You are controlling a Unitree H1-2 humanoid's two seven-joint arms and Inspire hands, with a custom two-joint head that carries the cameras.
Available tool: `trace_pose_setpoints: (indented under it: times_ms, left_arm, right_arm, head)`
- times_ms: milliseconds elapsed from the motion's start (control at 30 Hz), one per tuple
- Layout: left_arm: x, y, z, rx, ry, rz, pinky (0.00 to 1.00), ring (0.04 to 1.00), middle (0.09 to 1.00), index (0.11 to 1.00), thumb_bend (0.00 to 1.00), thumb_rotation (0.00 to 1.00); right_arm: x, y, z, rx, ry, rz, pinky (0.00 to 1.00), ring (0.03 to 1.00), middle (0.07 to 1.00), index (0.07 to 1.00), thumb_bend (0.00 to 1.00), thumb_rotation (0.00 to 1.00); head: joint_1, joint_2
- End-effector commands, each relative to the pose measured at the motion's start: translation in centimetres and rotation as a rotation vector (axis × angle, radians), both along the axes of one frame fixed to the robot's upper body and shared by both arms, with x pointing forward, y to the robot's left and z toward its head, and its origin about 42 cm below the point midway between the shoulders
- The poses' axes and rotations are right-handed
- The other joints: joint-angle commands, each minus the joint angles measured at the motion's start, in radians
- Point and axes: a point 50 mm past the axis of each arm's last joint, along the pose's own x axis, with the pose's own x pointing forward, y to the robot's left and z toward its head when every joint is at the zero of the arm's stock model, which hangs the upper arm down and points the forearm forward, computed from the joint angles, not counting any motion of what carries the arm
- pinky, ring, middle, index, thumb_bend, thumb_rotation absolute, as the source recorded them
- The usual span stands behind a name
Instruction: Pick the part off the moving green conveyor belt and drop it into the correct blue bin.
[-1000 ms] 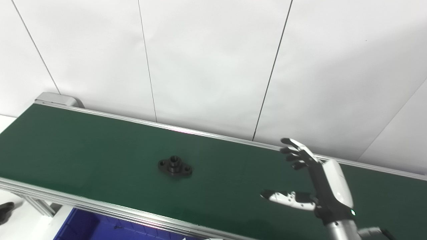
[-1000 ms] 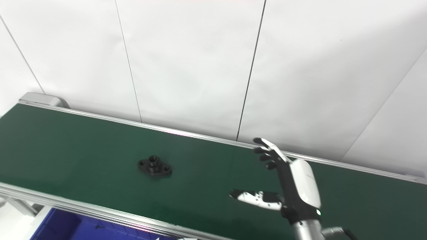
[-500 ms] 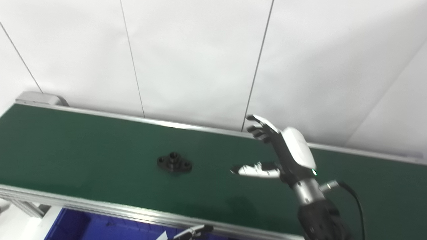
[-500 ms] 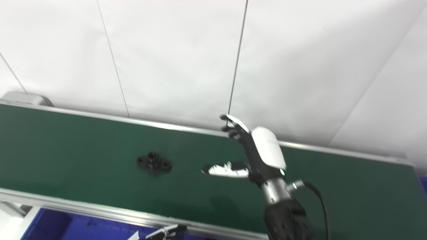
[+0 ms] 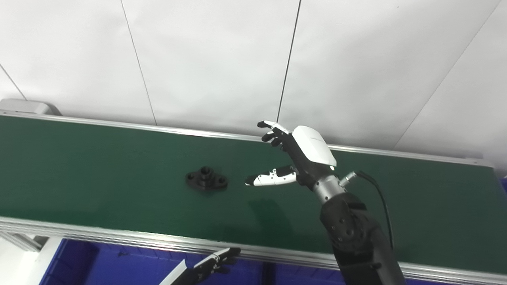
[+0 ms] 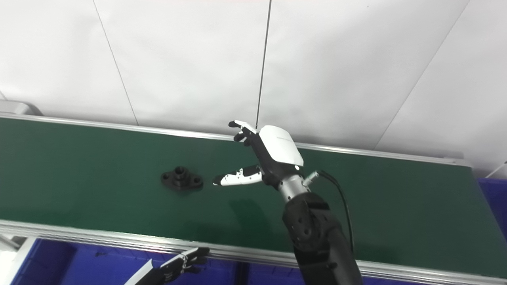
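A black flanged part point(image 5: 206, 179) with a raised hub and a hole in each ear lies flat on the green conveyor belt point(image 5: 99, 166). My right hand point(image 5: 295, 158) hovers above the belt just right of the part, open, thumb stretched toward it and fingers spread toward the far rail. It holds nothing and does not touch the part. My left hand point(image 5: 210, 265) shows low at the bottom edge, below the belt's near rail and over the blue bin point(image 5: 119, 267); its fingers and part of its back are in view.
Aluminium rails edge the belt front and back. A white panelled wall stands right behind the far rail. A second blue bin's corner point(image 6: 493, 198) shows past the belt's right end.
My right hand has moved left and away from me across the belt, closing on the part. My left hand has come into view at the bottom edge. The camera has panned right.
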Motion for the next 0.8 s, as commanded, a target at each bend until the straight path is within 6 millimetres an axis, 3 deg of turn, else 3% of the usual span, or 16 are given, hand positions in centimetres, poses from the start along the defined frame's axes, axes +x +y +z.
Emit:
trace_pose_setpoints:
  times_ms: [0,500,667,767]
  left_arm:
    - [0.0,0.0,0.9,-0.022,-0.049,-0.013,0.81,0.88,0.922,0.899,0.93,0.31]
    - [-0.4,-0.8,0.6,-0.032,-0.035,-0.035,0.89,0.912,0.932,0.911,0.92,0.34]
    - [-0.3,-1.3,0.5,-0.036,-0.033,-0.045,0.87,0.9,0.92,0.904,0.91,0.34]
    - [-0.3,-1.5,0.5,-0.049,-0.029,-0.051,0.83,0.883,0.912,0.901,0.92,0.33]
  right_arm:
    - [0.9,1.0,2.0,0.016,-0.058,0.015,0.64,0.701,0.736,0.853,0.85,0.42]
    - [2.1,2.5,0.3,-0.081,-0.022,0.052,0.66,0.728,0.755,0.843,0.85,0.42]
    - [2.4,2.7,-0.3,-0.108,-0.01,0.06,0.65,0.732,0.762,0.835,0.85,0.41]
    - [2.4,2.8,-0.9,-0.125,0.004,0.063,0.64,0.719,0.76,0.829,0.85,0.41]
  head:
    - [0.011,-0.006]
    - [0.037,-0.016]
    - [0.037,-0.025]
    - [0.036,-0.007]
